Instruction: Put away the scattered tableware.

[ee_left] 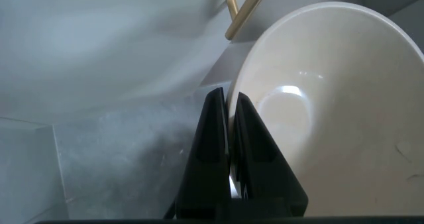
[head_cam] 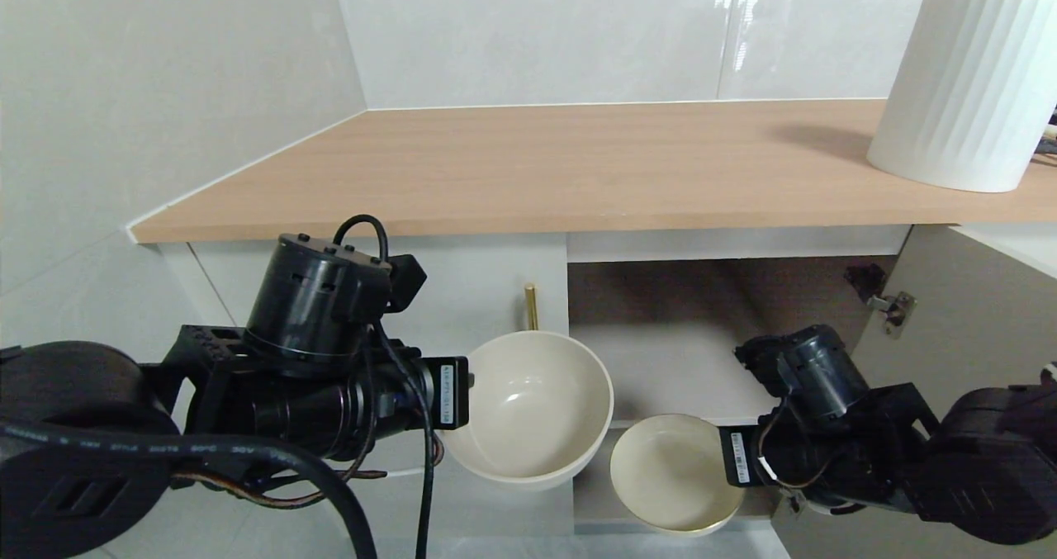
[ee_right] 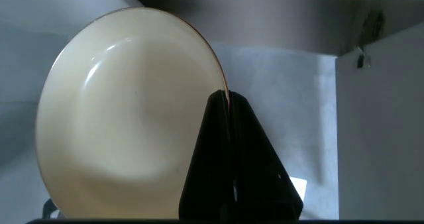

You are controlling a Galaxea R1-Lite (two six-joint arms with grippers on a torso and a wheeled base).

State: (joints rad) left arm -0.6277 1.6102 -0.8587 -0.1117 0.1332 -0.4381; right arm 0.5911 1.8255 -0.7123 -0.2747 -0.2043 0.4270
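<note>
Head view: left gripper (ee_left: 230, 99) fingers pinch the deep bowl (ee_left: 331, 111) at its rim; right gripper (ee_right: 227, 97) likewise clamps the shallow bowl (ee_right: 126, 111), both bodies beyond the fingertips, before the open cabinet (head_cam: 677, 352). They look rigid, glazed, probably slippery and chippable, so a rim hold suits

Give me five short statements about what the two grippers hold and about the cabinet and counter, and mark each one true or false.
1. The left gripper is shut on the rim of the deep bowl. True.
2. The right gripper is open and holds nothing. False: it is shut on the rim of the shallow bowl.
3. The cabinet door on the right stands open. True.
4. The two bowls are stacked one inside the other. False: they are side by side, one in each gripper.
5. The white ribbed container stands inside the cabinet. False: it stands on the wooden countertop.
</note>
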